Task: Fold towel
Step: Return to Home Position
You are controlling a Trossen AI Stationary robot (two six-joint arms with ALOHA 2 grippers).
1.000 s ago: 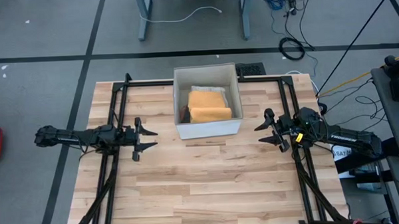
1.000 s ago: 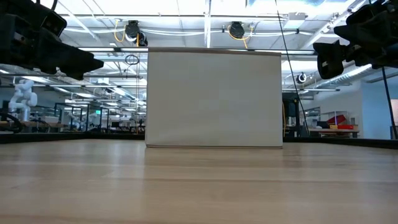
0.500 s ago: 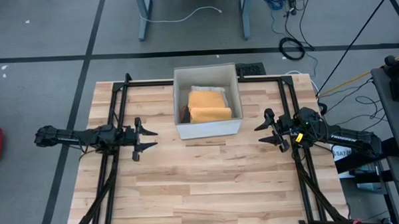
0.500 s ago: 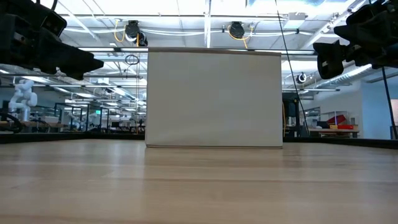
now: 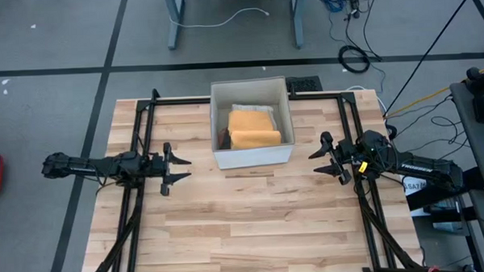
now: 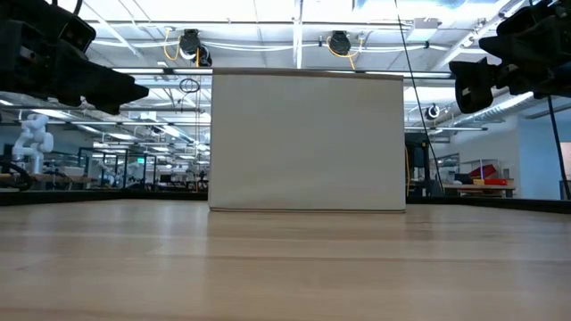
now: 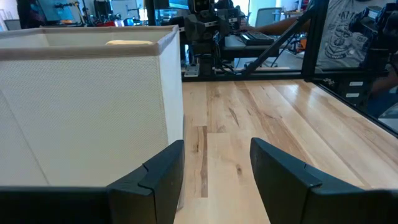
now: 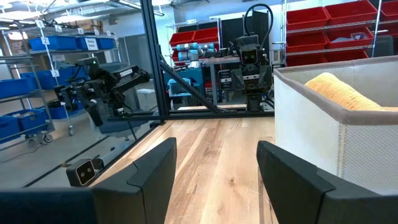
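High view: towel (image 5: 252,129) lies in the bin (image 5: 253,158), midway between left gripper (image 5: 177,169) and right gripper (image 5: 317,162), both about half open, holding nothing.

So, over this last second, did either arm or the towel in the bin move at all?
Nothing visibly changed. The left gripper and the right gripper hang open on either side of the white organizer, both apart from it. The folded orange towel lies inside it as before.
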